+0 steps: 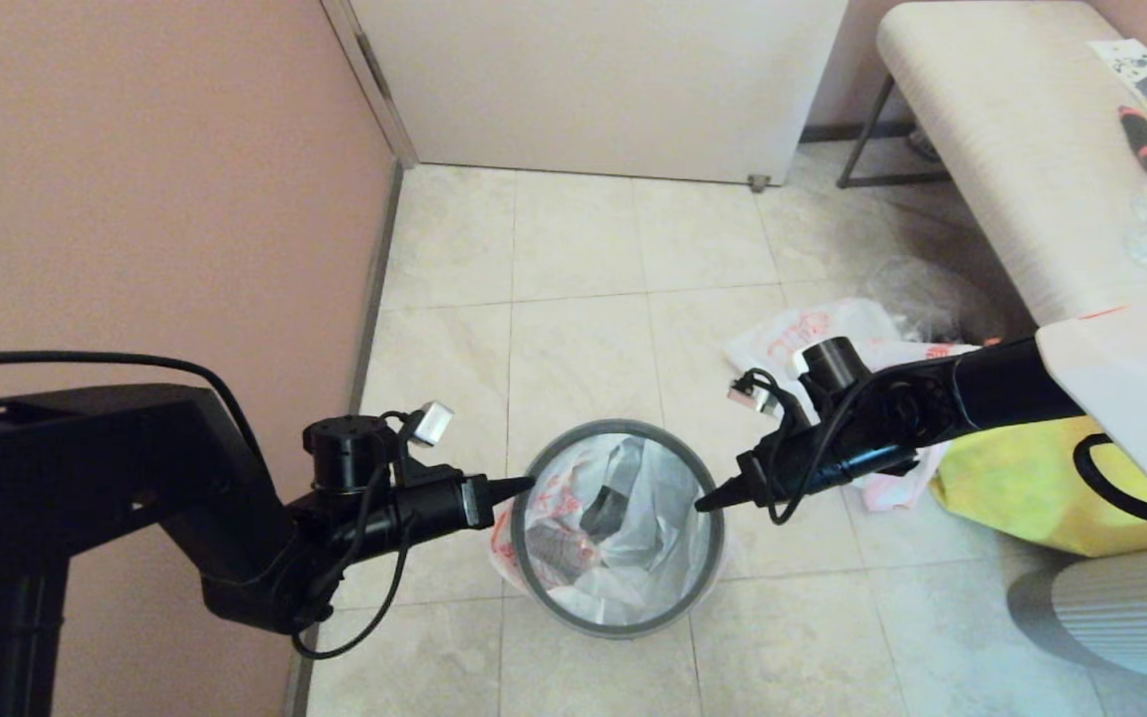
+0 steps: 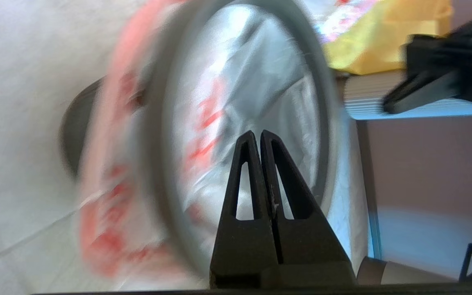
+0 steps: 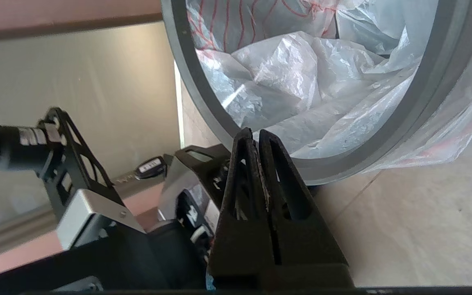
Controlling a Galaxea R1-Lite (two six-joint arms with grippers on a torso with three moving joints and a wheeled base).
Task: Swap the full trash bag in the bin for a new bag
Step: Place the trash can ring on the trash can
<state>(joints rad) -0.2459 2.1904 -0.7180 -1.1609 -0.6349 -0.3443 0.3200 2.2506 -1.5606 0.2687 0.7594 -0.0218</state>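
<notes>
No legible text anywhere.
Red-orange print on the full trash bag (image 1: 601, 528), lower centre of head view, & on the new bag (image 1: 812, 334), right of centre, too blurred to read; small label on the robot's frame (image 3: 150, 167), left-centre of right wrist view, unreadable too.

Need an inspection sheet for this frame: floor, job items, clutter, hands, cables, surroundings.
Surface: pale tiled floor, no spills seen.
Job's things: bin upright on the floor, grey hoop on its rim, full bag still inside and folded over the rim. New bag lies on the floor behind the right arm.
Clutter: yellow tote and grey ribbed object right of the bin.
Hands: left hand shut, at the bin's left rim; right hand shut, at its right rim; neither holds anything.
Cables: loose loops on both wrists.
Surroundings: pink wall, white door, bench with small items.
</notes>
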